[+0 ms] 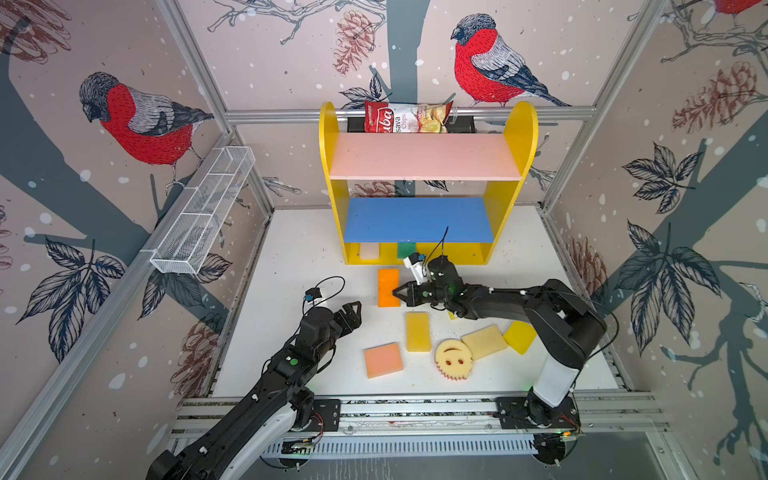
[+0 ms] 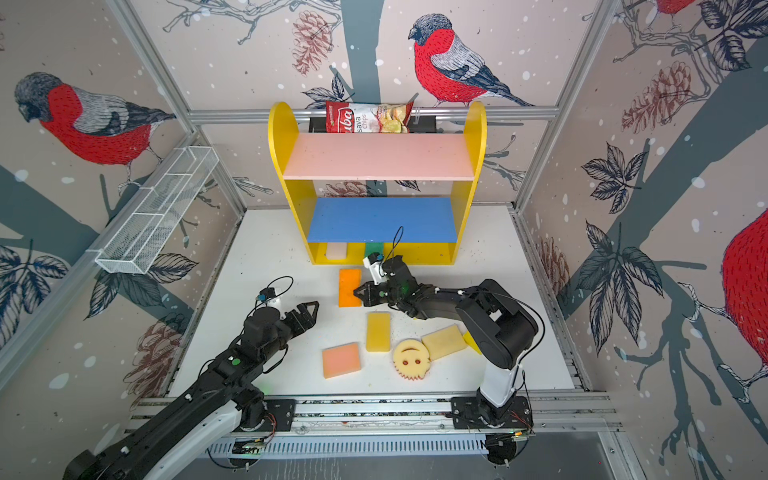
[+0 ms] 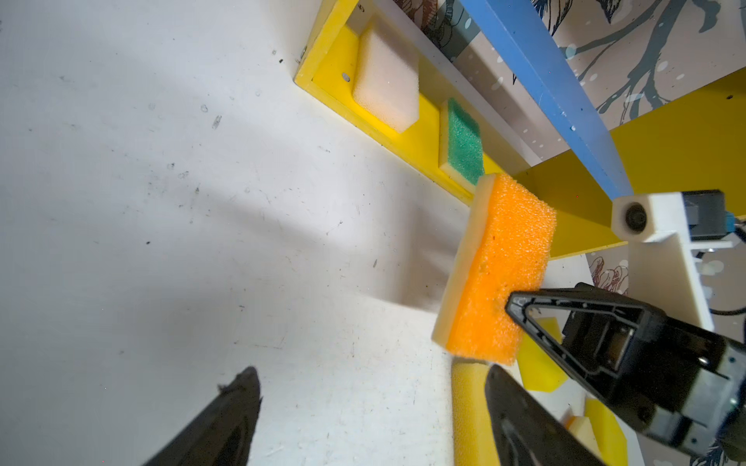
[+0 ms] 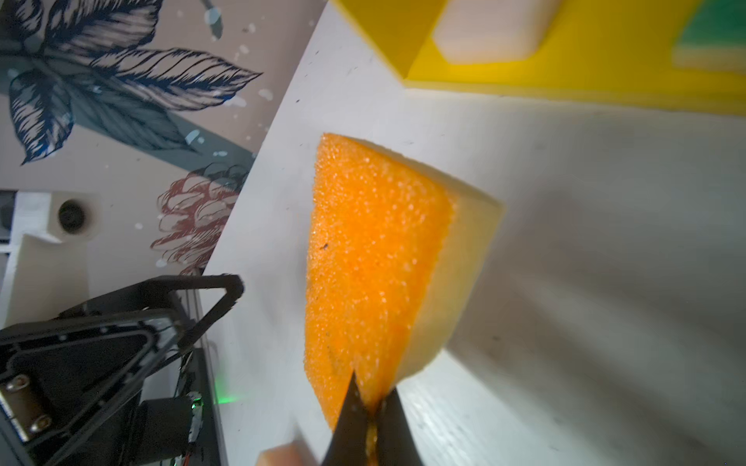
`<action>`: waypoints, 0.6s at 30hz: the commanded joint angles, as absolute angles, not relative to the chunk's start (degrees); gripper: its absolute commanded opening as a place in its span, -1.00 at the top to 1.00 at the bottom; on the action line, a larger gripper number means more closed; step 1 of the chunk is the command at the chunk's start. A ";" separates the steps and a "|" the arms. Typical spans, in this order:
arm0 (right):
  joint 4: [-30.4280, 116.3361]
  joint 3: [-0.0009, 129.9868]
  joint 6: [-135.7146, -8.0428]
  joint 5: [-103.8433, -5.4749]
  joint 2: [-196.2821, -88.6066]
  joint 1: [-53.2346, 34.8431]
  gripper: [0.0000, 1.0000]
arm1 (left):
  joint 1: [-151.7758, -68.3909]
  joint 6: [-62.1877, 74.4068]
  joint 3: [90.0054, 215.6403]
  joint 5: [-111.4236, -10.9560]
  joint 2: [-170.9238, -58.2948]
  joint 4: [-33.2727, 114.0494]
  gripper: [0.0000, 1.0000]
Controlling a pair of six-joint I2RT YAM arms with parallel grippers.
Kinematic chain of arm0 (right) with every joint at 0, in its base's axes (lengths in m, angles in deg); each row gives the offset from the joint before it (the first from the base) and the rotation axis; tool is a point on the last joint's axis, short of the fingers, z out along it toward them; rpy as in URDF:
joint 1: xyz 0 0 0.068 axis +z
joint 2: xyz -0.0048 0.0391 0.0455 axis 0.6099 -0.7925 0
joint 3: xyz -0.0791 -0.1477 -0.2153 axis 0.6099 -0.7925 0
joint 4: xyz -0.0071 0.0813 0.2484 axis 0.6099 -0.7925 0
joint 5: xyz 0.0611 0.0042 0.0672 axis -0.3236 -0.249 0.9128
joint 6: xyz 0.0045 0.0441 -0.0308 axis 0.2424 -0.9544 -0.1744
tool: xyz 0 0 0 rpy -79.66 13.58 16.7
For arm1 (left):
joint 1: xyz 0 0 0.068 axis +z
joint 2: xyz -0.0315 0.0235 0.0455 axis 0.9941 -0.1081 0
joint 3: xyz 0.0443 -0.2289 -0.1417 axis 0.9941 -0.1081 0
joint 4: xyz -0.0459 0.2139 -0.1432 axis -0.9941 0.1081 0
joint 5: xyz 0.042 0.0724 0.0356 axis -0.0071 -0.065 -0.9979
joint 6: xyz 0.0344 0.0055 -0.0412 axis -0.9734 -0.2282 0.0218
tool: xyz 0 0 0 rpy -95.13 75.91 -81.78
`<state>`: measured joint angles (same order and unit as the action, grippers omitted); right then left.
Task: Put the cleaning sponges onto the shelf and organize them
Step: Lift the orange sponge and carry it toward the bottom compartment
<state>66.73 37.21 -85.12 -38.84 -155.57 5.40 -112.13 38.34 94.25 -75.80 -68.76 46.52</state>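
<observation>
Pinching right edge of rectangular orange foam sponge (image 1: 386, 282) with right gripper (image 1: 397, 291); holding left gripper (image 1: 353, 315) wide open at sponge's near left.

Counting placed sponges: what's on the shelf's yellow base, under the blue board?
A cream sponge and a green-topped sponge, apart, on the yellow base. The blue board covers the back of that level in both top views.

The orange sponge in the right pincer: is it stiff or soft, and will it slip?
Probably soft: the orange sponge narrows to a crease where the right pincer is shut on its edge. Likely light, since that small pinch seems to carry the whole block. Its rough, porous face should resist slipping.
</observation>
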 commanded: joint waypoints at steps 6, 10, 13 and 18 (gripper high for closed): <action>62.65 31.28 -81.23 -44.05 -148.42 -1.45 1.00 | -111.97 38.72 93.61 -77.62 -68.12 47.64 -0.75; 60.15 29.73 -79.97 -47.43 -146.15 -4.83 1.00 | -111.99 38.64 94.19 -77.05 -69.97 46.82 -0.75; 58.62 29.22 -79.75 -49.52 -145.41 -7.76 1.00 | -111.98 38.76 94.35 -76.80 -71.15 45.95 -0.75; 58.13 28.56 -80.22 -49.10 -146.97 -12.15 1.00 | -111.99 39.59 93.57 -76.11 -72.81 43.74 -0.74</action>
<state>58.73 29.08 -81.07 -48.50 -146.50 -11.10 -112.07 39.09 93.75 -76.69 -72.28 46.70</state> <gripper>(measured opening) 0.066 0.874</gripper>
